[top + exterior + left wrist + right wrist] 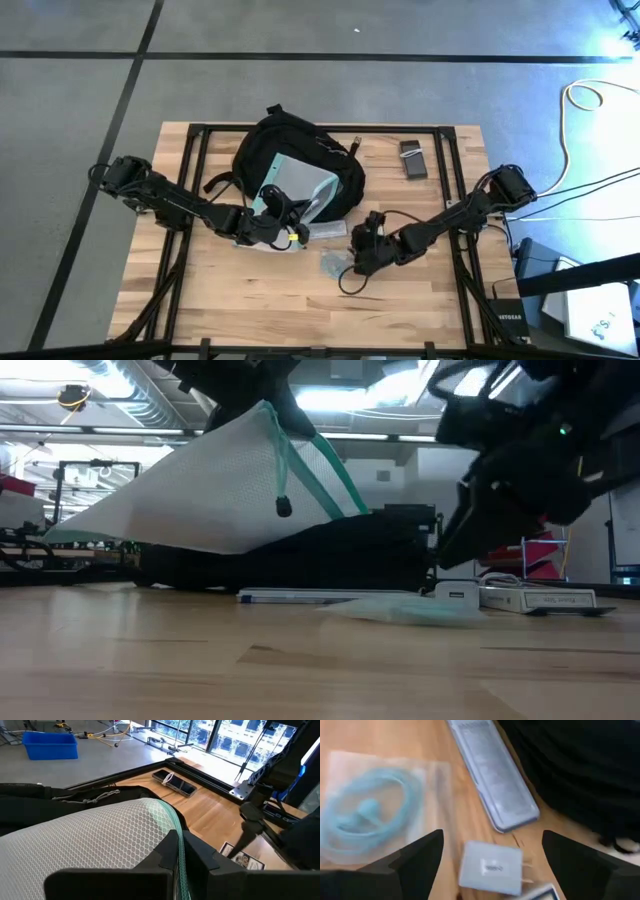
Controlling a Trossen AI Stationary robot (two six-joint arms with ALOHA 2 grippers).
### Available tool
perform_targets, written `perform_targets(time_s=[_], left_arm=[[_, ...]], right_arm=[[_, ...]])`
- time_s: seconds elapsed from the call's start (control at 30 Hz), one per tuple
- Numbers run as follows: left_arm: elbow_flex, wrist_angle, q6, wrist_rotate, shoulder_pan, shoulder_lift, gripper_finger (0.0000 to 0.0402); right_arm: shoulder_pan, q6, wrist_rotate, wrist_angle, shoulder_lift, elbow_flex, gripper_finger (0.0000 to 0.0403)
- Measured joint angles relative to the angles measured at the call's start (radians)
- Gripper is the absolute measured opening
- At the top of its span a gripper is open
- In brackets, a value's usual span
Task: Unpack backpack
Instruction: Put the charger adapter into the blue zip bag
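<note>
Now we are working at the wooden counter (200, 300), where the backpack (300, 160) is lying flat toward the far edge, between our two arms. Over it we are holding a white mesh pouch (297, 190) with teal edging; our left gripper (272, 225) is clamping that pouch at its near edge, fingers clenched on the seam, and in the low view the pouch is hanging up off the counter, over the black fabric. Our right gripper (358, 252) is sitting just off the near right side of the bag with its fingers (415, 860) spread wide and released, gripping nothing. Below them are lying a clear bag of coiled teal cable (365, 815), a long clear case (492, 775) and a small white charger (492, 865). A dark phone-like slab (413, 160) is resting by the far right corner.

We are judging the risks from here. The pouch is held by one edge only, so it could slip free or swing down onto the small items. Its far end could be snagging on the bag and dragging the whole bag along. The right arm could also nudge the charger or the case.

We cannot tell what remains inside the bag, nor read the printed card beside the charger.
</note>
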Motion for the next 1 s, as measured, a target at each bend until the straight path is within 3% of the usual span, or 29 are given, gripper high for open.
perform_targets(time_s=[0.2,0.7,0.83,1.0], left_arm=[[0.000,-0.024,0.000,0.000,0.000,0.000,0.0006],[0.000,-0.023,0.000,0.000,0.001,0.000,0.0006],[0.000,-0.025,0.000,0.000,0.000,0.000,0.0006],[0.000,-0.028,0.000,0.000,0.000,0.000,0.0006]], right_arm=[[0.000,0.095,-0.007,-0.116,0.013,-0.001,0.0320],[-0.079,0.060,-0.010,-0.026,0.091,0.000,0.0319],[-0.118,0.020,-0.073,0.008,0.113,0.003,0.0319],[-0.120,-0.031,-0.072,0.055,0.110,0.001,0.0319]])
